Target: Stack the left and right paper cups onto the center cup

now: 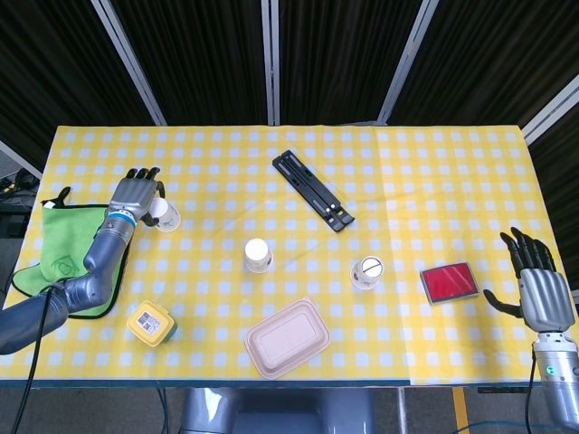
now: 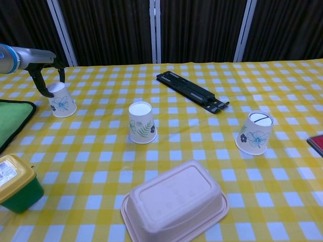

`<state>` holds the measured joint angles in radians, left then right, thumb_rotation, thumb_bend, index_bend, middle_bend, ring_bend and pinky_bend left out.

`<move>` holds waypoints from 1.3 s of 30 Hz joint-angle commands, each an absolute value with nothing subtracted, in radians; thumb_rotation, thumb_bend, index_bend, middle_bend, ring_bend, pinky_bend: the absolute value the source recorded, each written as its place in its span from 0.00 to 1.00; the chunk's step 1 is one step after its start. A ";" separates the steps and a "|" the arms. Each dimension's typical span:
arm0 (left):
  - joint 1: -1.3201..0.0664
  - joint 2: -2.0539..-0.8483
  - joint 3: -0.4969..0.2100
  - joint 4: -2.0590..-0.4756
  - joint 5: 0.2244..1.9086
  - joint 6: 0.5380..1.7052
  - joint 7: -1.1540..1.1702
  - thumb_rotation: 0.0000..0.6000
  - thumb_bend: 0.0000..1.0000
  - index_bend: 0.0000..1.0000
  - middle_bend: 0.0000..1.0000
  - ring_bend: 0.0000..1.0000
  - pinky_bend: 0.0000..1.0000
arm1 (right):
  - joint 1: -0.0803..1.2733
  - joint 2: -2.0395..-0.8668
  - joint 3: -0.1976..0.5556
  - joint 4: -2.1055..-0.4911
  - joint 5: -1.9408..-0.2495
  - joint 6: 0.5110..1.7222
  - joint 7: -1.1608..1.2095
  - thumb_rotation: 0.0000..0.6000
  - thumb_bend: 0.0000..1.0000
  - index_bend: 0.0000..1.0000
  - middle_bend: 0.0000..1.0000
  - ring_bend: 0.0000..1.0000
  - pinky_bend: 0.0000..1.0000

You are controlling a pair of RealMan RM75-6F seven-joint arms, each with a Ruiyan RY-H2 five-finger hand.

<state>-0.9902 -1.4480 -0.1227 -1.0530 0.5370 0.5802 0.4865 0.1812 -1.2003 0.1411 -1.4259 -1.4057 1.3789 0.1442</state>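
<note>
Your left robot hand [image 1: 136, 193] is released around the left cup [image 2: 61, 100]; close gently, lift straight, then carry to center cup [image 2: 142, 122].

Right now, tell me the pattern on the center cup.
Green leaf sprigs on white on the center cup; chest view shows it best.

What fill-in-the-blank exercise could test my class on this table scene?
1. All three paper cups stand ____ side up.
2. The left hand is at the ____ paper cup.
3. The red case lies between the right hand and the ____ paper cup.
4. The cloth under the left arm is ____ in colour.

Missing words: bottom; left; right; green
</note>
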 commanded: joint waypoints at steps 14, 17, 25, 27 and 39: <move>-0.967 -1.177 -0.234 -1.553 0.780 0.834 0.422 1.00 0.38 0.42 0.00 0.00 0.00 | 0.178 -1.192 0.140 -1.435 -1.419 1.391 0.169 1.00 0.12 0.00 0.00 0.00 0.00; -0.973 -1.153 -0.245 -1.665 0.832 0.862 0.430 1.00 0.38 0.42 0.00 0.00 0.00 | 0.179 -1.191 0.142 -1.434 -1.416 1.388 0.178 1.00 0.12 0.00 0.00 0.00 0.00; -1.020 -1.196 -0.231 -1.820 0.886 0.891 0.513 1.00 0.38 0.42 0.00 0.00 0.00 | 0.179 -1.185 0.141 -1.436 -1.417 1.386 0.190 1.00 0.12 0.00 0.00 0.00 0.00; -1.031 -1.210 -0.225 -1.830 0.879 0.895 0.534 1.00 0.38 0.42 0.00 0.00 0.00 | 0.177 -1.184 0.142 -1.437 -1.416 1.387 0.193 1.00 0.12 0.00 0.00 0.00 0.00; -1.086 -1.253 -0.179 -1.841 0.782 0.902 0.649 1.00 0.38 0.42 0.00 0.00 0.00 | 0.173 -1.176 0.143 -1.439 -1.420 1.396 0.217 1.00 0.12 0.00 0.00 0.00 0.00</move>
<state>-1.0800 -1.2504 -0.1858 -1.8405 0.7920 0.9045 0.6408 0.1733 -1.1765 0.1433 -1.4386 -1.4200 1.3957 0.2168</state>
